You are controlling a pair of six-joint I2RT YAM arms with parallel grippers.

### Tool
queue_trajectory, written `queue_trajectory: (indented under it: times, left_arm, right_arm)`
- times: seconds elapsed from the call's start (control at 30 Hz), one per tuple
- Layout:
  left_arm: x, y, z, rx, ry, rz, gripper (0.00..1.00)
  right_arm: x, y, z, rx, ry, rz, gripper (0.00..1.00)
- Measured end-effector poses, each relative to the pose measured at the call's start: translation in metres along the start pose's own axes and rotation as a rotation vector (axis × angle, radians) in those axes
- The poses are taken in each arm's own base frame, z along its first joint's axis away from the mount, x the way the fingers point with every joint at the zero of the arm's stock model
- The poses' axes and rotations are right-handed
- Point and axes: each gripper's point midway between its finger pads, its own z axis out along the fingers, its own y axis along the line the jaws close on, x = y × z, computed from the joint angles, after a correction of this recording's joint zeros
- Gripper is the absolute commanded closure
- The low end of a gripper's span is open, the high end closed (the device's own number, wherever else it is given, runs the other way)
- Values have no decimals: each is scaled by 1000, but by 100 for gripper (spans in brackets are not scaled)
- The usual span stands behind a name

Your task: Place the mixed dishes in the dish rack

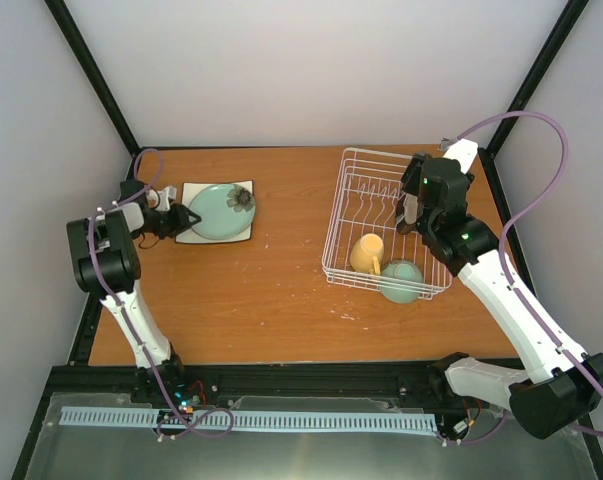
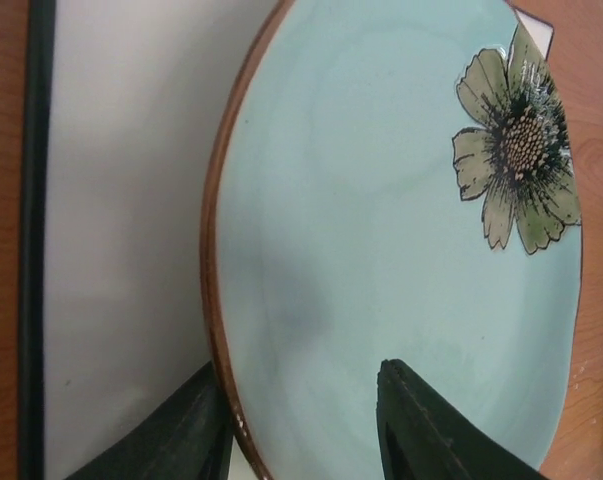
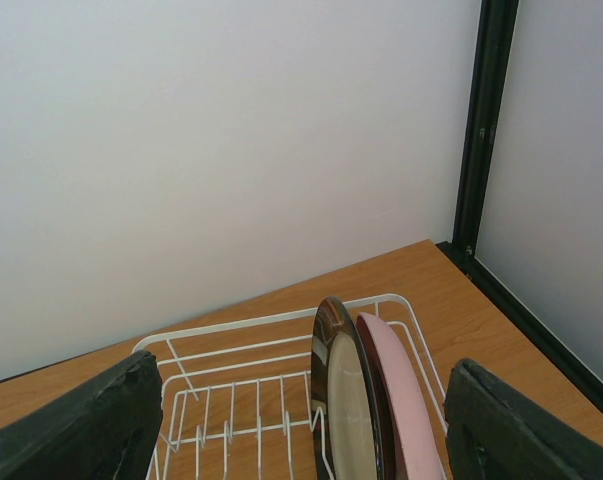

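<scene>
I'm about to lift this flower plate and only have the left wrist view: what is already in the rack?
Observer: The top view shows a pale yellow mug and a mint-green bowl at the near end of the dish rack.
Operator: Any plates in it?
Observer: Yes. The right wrist view shows a black-rimmed plate and a pink plate standing upright side by side.
Operator: And the other arm?
Observer: The right gripper is open and empty, just above those two plates.
</scene>
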Motion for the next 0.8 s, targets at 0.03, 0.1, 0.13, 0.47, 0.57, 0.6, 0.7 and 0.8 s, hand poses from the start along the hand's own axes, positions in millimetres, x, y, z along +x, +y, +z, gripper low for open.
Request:
queue_trajectory:
  times: [0.03, 0.1, 0.13, 0.47, 0.57, 0.6, 0.7, 0.8]
  left_arm:
    - [-1, 0, 2, 2, 1, 1, 77]
    - [-2, 3, 7, 4, 4, 4, 90]
    - [-1, 4, 8, 7, 6, -5, 94]
    - [-3, -4, 14, 77, 19, -34, 99]
    - [-4, -7, 13, 92, 15, -29, 99]
    - [-5, -9, 12, 96, 13, -27, 99]
    - [-9, -18, 6, 117, 0, -10, 99]
    - [-14, -29, -3, 144, -18, 14, 99]
  right_arm:
    - [0, 0, 0, 0, 0, 0, 24]
    - [0, 0, 0, 0, 0, -1, 24]
    - [0, 0, 0, 0, 0, 0, 24]
    - [1, 4, 0, -21, 7, 2, 26]
    - [3, 11, 0, -60, 12, 11, 27]
    - [3, 14, 0, -77, 15, 16, 27]
    - [6, 37, 2, -195, 26, 31, 28]
    - [14, 71, 4, -352, 51, 35, 28]
